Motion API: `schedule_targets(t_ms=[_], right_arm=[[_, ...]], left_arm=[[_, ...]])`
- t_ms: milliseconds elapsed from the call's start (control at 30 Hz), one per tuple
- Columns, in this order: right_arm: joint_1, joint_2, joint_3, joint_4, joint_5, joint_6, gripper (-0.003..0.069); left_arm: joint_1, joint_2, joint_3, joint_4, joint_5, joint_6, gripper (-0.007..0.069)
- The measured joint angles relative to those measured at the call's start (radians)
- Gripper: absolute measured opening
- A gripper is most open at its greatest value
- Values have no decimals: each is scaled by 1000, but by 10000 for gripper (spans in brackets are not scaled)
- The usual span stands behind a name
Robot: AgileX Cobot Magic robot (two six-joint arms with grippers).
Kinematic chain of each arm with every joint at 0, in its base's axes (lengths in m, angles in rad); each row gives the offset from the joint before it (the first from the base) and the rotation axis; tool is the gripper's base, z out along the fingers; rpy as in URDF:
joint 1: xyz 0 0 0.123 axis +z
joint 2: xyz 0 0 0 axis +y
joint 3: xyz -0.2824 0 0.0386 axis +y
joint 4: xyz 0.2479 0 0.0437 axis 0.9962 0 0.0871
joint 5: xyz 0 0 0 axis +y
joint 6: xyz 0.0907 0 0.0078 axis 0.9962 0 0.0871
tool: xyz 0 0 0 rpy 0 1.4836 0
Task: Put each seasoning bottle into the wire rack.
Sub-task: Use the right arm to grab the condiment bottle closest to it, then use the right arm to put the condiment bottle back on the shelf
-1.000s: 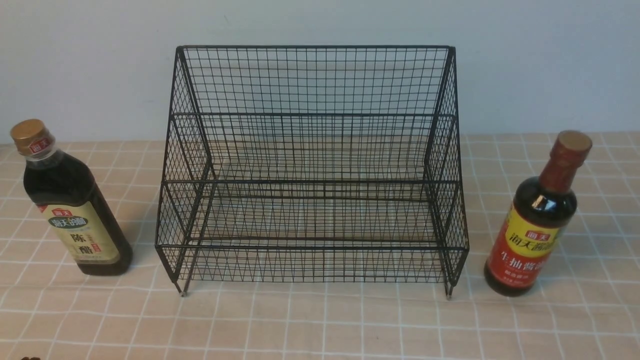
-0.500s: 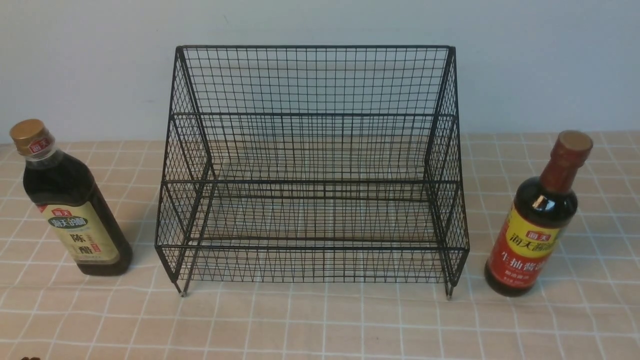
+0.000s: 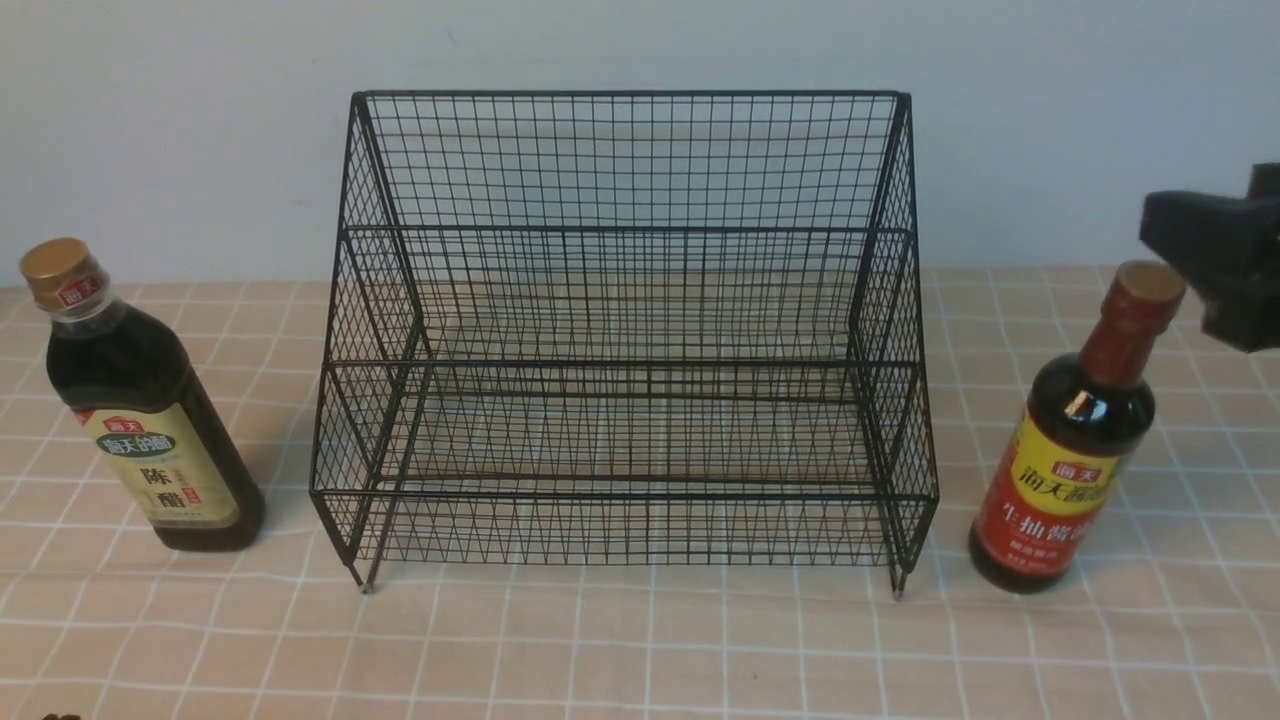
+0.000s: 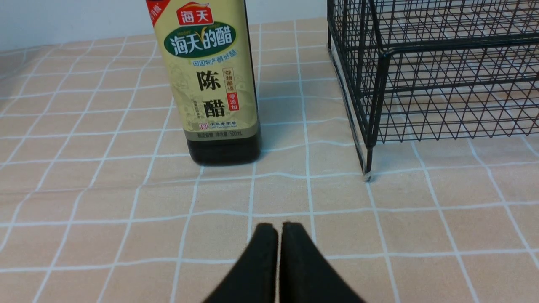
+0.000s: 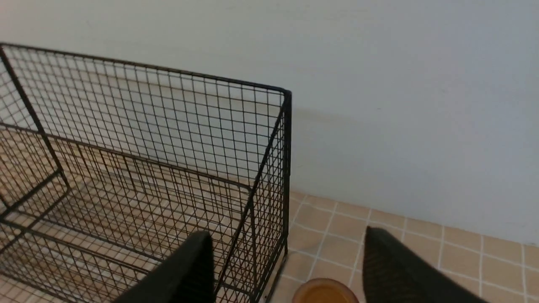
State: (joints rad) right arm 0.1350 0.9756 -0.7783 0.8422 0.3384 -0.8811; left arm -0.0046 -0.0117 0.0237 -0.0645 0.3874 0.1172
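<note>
Beige-label bottle [image 4: 212, 80] upright beside wire rack [image 4: 429, 71] (apart); left gripper [image 4: 278, 235] closed.

left jaws pressed together, held low; right arm [image 3: 1222, 252] held high at the side, its jaws spread wide.

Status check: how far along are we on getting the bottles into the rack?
Done: nothing; the wire rack holds no bottle. In hand: the right gripper, open, hovers over the red-capped bottle, not gripping. Remaining: both bottles; the gold-capped bottle stands untouched, the left gripper shut nearby.
</note>
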Motion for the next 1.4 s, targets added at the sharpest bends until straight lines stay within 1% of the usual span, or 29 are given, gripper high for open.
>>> schedule_targets(t_ms=[33, 100, 167, 500, 600, 633, 667, 733, 767, 800, 833, 867, 967, 1100, 1267, 1400], right_arm=[[5, 26, -1, 10, -22, -22, 539], [6, 59, -2, 16, -37, -32, 582], [6, 95, -2, 19, -49, -36, 608], [6, 248, -4, 23, -64, -44, 619], [6, 283, -4, 26, -61, -44, 597], [6, 294, -4, 28, -61, -44, 574], [6, 294, -4, 28, -61, -44, 569], [6, 299, -4, 28, -71, -45, 465], [6, 299, -4, 28, -73, -45, 454], [6, 299, -4, 28, -80, -45, 376], [6, 299, -4, 28, -88, -48, 281], [6, 298, -4, 29, -89, -48, 263], [6, 286, -4, 29, -83, -59, 268], [6, 237, -22, 16, -46, -109, 267], [6, 164, -175, 9, 46, -119, 267], [6, 152, -314, 9, 106, -119, 267]], left_arm=[[0, 0, 0, 0, 0, 0, -7], [0, 0, 0, 0, 0, 0, -7], [0, 0, 0, 0, 0, 0, -7], [0, 0, 0, 0, 0, 0, -7], [0, 0, 0, 0, 0, 0, -7], [0, 0, 0, 0, 0, 0, -7], [0, 0, 0, 0, 0, 0, -7], [0, 0, 0, 0, 0, 0, -7], [0, 0, 0, 0, 0, 0, -7], [0, 0, 0, 0, 0, 0, -7], [0, 0, 0, 0, 0, 0, -7], [0, 0, 0, 0, 0, 0, -7], [0, 0, 0, 0, 0, 0, -7], [0, 0, 0, 0, 0, 0, -7], [0, 0, 0, 0, 0, 0, -7], [0, 0, 0, 0, 0, 0, -7]])
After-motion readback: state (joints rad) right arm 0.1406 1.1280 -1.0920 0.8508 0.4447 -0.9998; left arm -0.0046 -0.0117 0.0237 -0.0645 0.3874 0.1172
